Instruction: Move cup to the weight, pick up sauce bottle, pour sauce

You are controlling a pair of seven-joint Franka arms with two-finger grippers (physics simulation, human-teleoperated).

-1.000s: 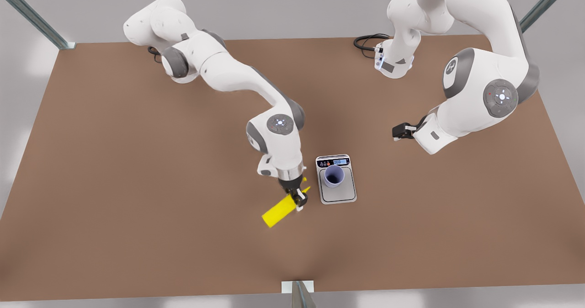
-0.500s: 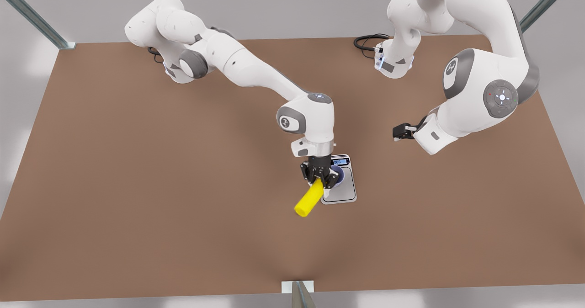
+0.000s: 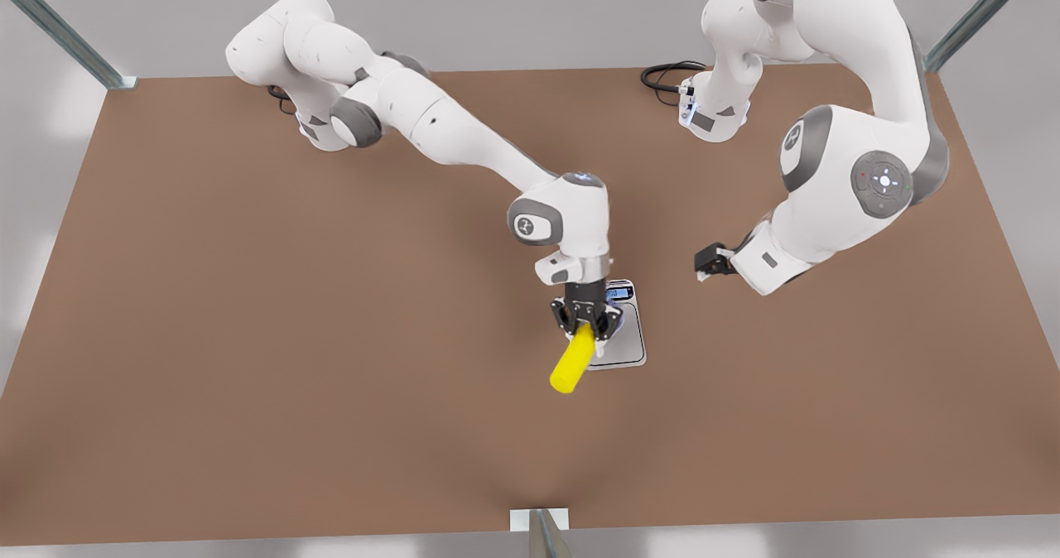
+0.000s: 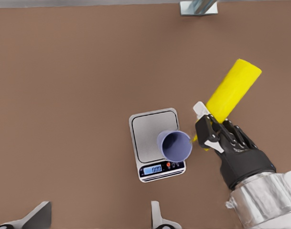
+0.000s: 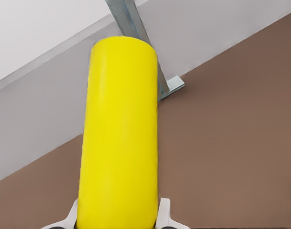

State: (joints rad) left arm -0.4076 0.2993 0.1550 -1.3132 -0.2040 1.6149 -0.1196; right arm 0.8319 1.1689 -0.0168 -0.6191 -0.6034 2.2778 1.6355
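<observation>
Right pincer (image 3: 586, 329) pinching sauce bottle (image 3: 571, 364), tilted over cup (image 4: 175, 145) on weight (image 4: 152, 133). Left pincer (image 3: 702, 266) spread, waiting apart above desk (image 3: 248, 334).

the cup (image 4: 174, 145) stands on the weight (image 4: 152, 133), toward its display end; the right gripper (image 3: 586, 324) hangs over the cup, clamped on the sauce bottle (image 3: 573, 361), which slants out past the weight's edge on the front view's left; the left gripper (image 3: 705, 262) hangs well apart toward the front view's right, over the table (image 3: 248, 334).
</observation>
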